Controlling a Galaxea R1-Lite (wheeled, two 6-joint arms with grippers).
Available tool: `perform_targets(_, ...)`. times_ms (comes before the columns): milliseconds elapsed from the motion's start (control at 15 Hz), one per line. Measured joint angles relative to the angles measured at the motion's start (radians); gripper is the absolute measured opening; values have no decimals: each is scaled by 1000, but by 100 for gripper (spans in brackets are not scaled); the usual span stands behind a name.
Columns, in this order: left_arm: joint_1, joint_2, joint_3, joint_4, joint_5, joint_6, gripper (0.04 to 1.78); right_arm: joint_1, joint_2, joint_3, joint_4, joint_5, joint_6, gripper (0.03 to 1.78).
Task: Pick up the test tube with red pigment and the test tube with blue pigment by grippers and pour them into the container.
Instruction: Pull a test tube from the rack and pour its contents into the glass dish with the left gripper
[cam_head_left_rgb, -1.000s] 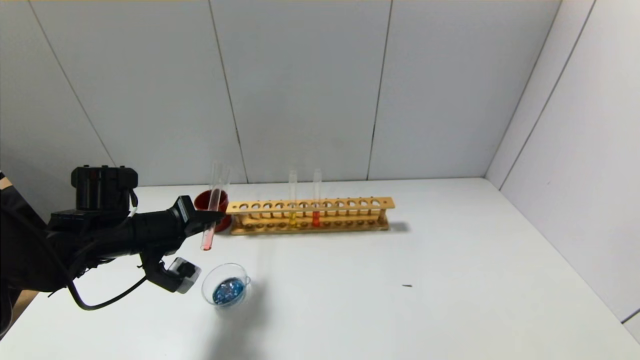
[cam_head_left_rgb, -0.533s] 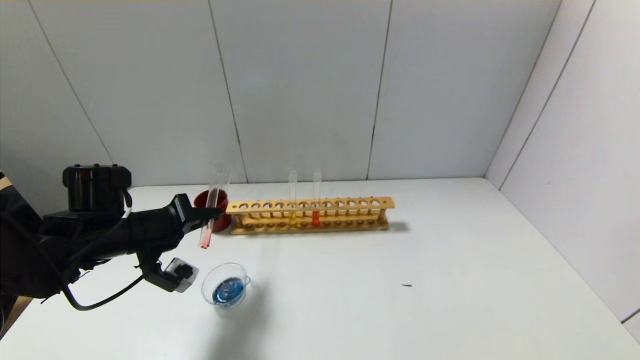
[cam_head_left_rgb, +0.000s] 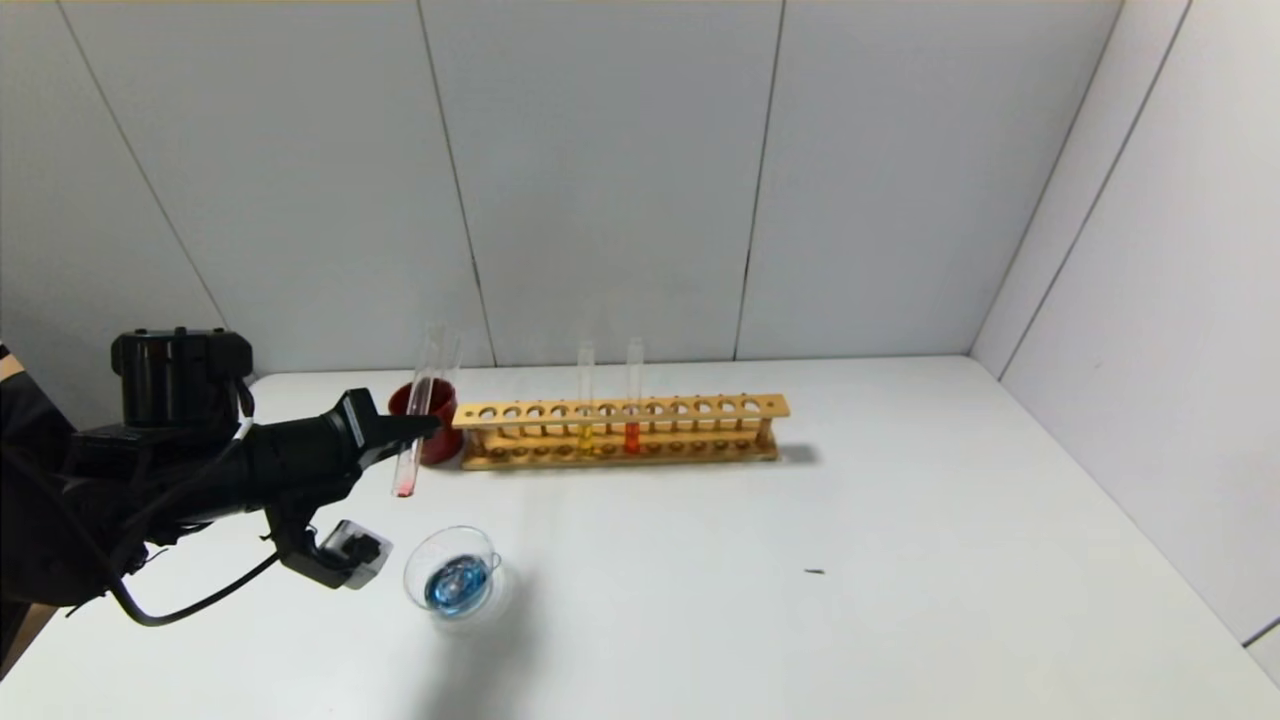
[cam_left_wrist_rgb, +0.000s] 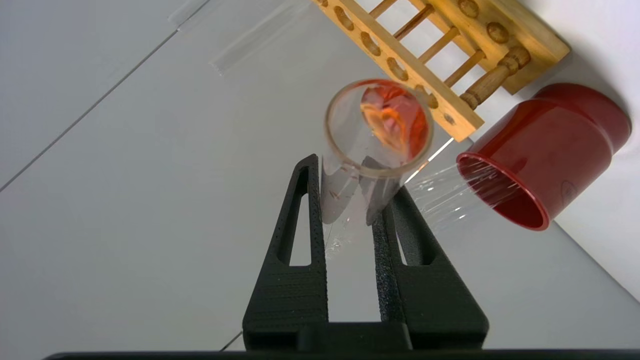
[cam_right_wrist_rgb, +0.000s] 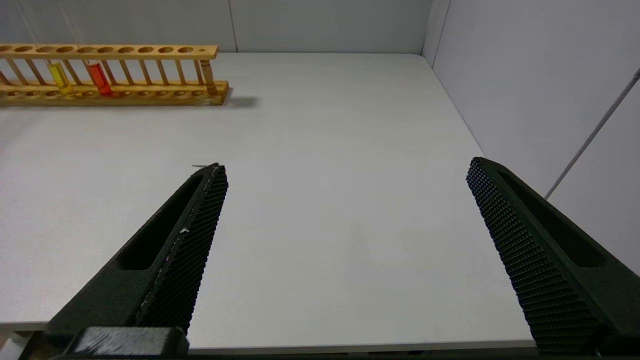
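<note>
The left end effector (cam_head_left_rgb: 418, 428) is clamped on the test tube with red pigment (cam_head_left_rgb: 412, 432), held nearly upright above the white bench (cam_head_left_rgb: 900, 520), red liquid at its bottom. The container (cam_head_left_rgb: 455, 580), blue liquid pooled inside, sits on the bench at about 5 o'clock from the tube's bottom. A red cup (cam_head_left_rgb: 428, 418) and wooden rack (cam_head_left_rgb: 620, 430) stand behind. The right end effector (cam_right_wrist_rgb: 345, 210) hangs with fingers spread wide, holding nothing.

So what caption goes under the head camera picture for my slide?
Left gripper holds the red-pigment test tube above the table, near the glass container of blue liquid.
</note>
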Motion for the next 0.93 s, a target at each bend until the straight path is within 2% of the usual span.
perform_targets(933,-4,-16,6,0,0,7,31,0,0,0,0,0,0,175)
